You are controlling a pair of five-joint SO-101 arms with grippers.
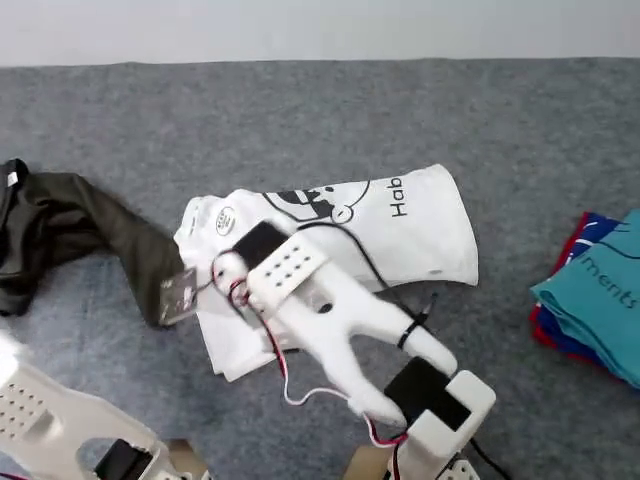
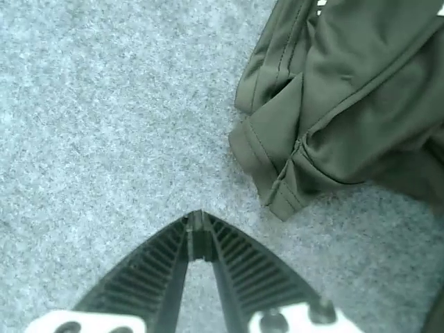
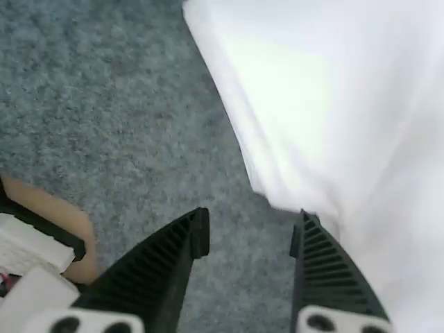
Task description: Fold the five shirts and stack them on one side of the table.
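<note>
1. Left arm: sits at the near left corner of the table. The left gripper is closed, with the two fingertips meeting and nothing between them. It hangs over bare grey table surface, near the olive shirt but apart from it.

2. Right arm: rises from the near edge, about mid-width, and extends toward the table's centre. The right gripper is partly open and holds nothing. It sits at a folded edge of the white shirt. One finger is over grey table and the other is over the shirt's border. Whether that finger touches the cloth cannot be told.

3. White shirt: lies at the centre of the table, partly folded, with black print facing up. The right arm's wrist covers its nearer left part.

4. Olive shirt: lies crumpled at the left edge. One sleeve runs toward the centre and reaches the white shirt's left side.

5. Stack: rests at the right edge, well apart from the white shirt. A teal shirt is on top, with blue and red cloth showing beneath it.
</note>
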